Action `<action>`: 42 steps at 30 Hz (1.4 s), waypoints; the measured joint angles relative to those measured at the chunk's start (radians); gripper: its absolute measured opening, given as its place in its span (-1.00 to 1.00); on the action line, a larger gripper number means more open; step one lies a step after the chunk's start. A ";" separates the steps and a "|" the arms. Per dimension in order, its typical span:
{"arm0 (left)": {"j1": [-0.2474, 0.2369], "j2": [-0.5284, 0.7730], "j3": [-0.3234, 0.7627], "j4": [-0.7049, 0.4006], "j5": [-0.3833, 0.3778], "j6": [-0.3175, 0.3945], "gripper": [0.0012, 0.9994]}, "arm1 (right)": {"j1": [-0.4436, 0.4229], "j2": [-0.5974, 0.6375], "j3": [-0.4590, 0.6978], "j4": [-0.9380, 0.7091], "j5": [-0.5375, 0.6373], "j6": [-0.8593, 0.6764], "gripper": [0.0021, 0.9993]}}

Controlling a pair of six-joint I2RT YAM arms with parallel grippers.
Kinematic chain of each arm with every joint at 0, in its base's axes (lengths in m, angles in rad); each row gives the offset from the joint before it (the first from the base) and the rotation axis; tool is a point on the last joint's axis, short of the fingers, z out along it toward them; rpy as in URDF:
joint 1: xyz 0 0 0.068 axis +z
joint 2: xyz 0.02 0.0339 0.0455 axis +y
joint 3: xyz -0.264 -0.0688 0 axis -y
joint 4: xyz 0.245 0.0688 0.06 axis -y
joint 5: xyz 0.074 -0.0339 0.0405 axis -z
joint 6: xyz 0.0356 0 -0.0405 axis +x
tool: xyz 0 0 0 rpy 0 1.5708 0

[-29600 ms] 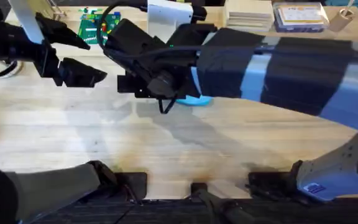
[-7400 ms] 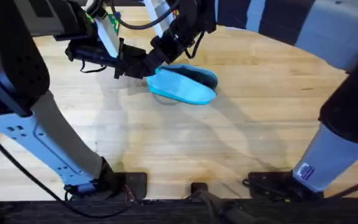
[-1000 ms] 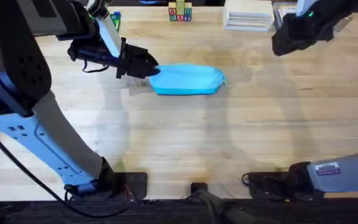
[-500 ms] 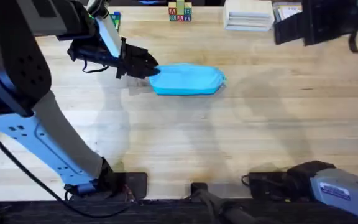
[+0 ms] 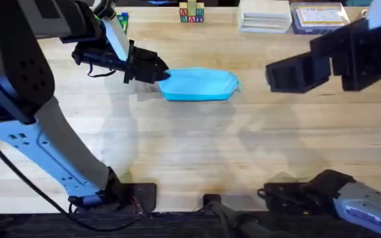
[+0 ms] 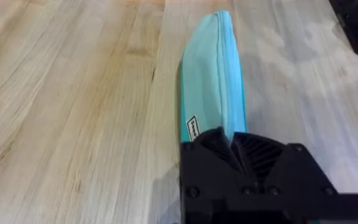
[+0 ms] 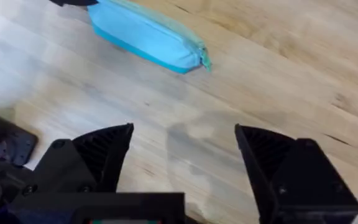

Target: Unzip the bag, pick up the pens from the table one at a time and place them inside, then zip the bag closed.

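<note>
My two arms are big and black with pale grey-blue parts, thin black cables hang off my left arm, and my right hand (image 7: 185,168) has two chunky black fingers (image 7: 104,152).

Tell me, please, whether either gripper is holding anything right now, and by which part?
The left gripper is shut on the bag, pinching its end nearest that arm. The right gripper is open above the table, holding nothing.

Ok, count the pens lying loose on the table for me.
0. No pen lies on the table. The bag is zipped shut, with the left gripper at its end, so any pens may be hidden inside.
</note>
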State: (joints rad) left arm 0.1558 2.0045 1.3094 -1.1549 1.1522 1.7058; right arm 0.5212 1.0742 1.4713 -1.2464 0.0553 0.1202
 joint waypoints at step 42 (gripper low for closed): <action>0.017 0.000 0.000 0.010 -0.001 0.000 0.99 | 0.094 -0.132 -0.259 0.169 0.027 0.135 1.00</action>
State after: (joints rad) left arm 0.1726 2.0045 1.3094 -1.1449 1.1515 1.7054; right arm 0.6151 0.9417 1.2125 -1.0774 0.0822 0.2550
